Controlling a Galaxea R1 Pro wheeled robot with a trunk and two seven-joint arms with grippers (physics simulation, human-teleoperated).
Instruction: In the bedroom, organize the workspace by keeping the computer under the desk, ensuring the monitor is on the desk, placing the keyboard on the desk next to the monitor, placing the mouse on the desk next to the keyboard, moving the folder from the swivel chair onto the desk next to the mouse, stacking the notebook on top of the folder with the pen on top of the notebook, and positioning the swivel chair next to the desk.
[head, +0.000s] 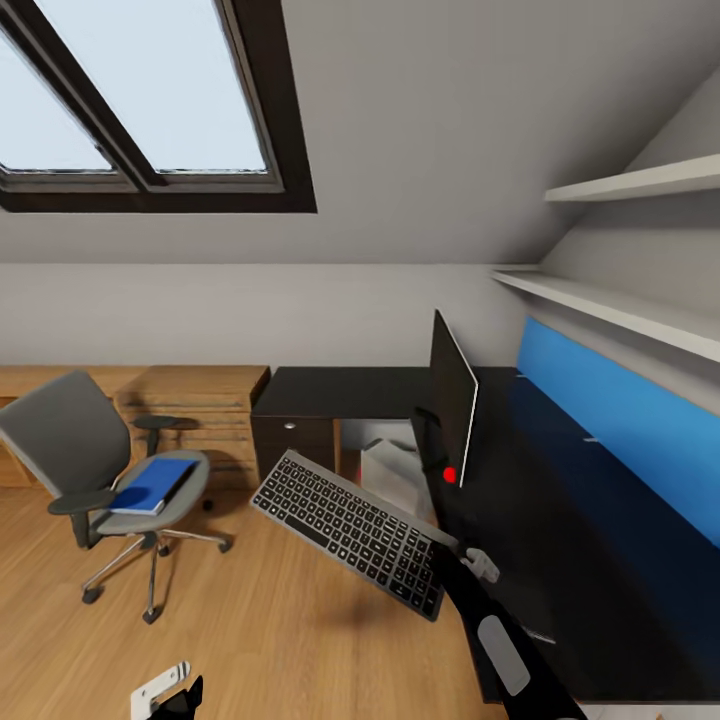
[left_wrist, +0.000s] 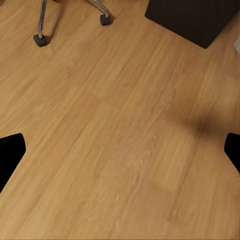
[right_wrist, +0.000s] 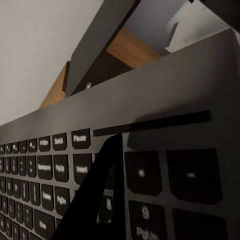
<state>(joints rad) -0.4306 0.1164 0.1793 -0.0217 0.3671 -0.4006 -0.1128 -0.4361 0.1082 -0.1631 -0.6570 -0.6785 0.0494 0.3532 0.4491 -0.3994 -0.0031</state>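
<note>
Right now the keyboard (head: 350, 531) is mid-carry: the right pincer (head: 452, 556) is clamped on its near end, holding it tilted in the air beside the bench (head: 560, 520), below the monitor (head: 453, 393). Next it likely needs swinging over the benchtop and levelling. The left pincer (left_wrist: 120, 150) hangs apart above bare floor; only the head view shows the folder (head: 152, 485) on the swivel chair (head: 95, 470)

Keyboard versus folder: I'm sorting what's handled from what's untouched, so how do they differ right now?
The keyboard hangs tilted in the air over the floor, held at one end by the right gripper; the folder lies flat on the swivel chair seat. The keyboard is black-keyed in a grey frame and longer; the folder is bright blue. Both are thin, flat rectangles, not yet on the desk.
</note>
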